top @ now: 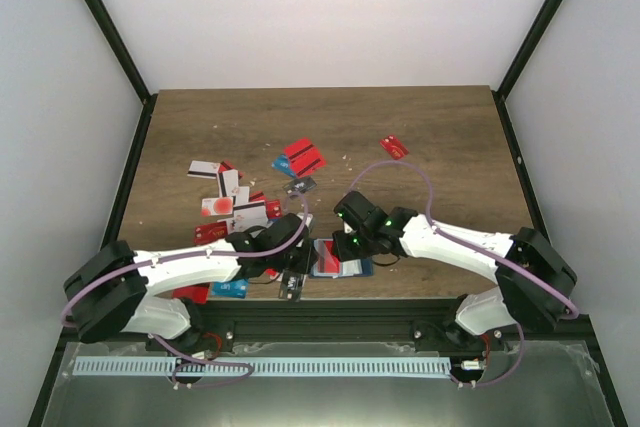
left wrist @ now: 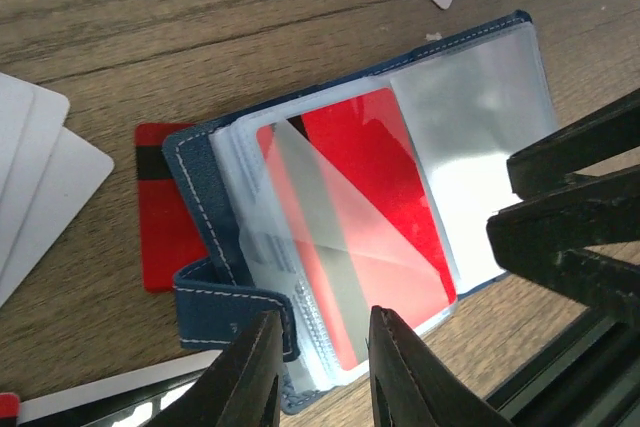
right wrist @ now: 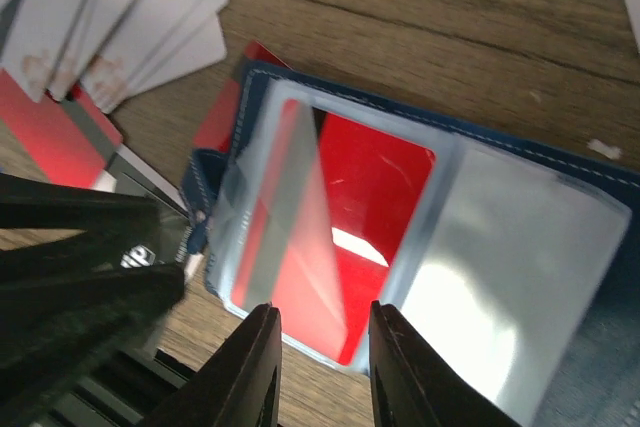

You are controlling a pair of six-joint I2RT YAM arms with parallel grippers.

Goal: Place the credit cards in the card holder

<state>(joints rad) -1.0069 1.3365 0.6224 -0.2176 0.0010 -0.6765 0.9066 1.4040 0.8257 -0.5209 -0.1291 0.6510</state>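
The navy card holder (top: 335, 259) lies open near the table's front edge, between my two grippers. In the left wrist view its clear sleeves are fanned and a red card (left wrist: 365, 207) sits inside one sleeve of the holder (left wrist: 195, 172). My left gripper (left wrist: 320, 372) is open, its fingers on either side of the sleeves' near edge. My right gripper (right wrist: 318, 362) is open over the same red card (right wrist: 370, 187) in the holder (right wrist: 600, 347). Loose red, white and light-blue credit cards (top: 302, 157) lie scattered behind.
A red card with a black stripe (left wrist: 155, 217) lies partly under the holder. White cards (left wrist: 40, 177) lie to its left, and more white cards show in the right wrist view (right wrist: 120, 17). The black front rail (top: 330, 312) is close in front of the holder.
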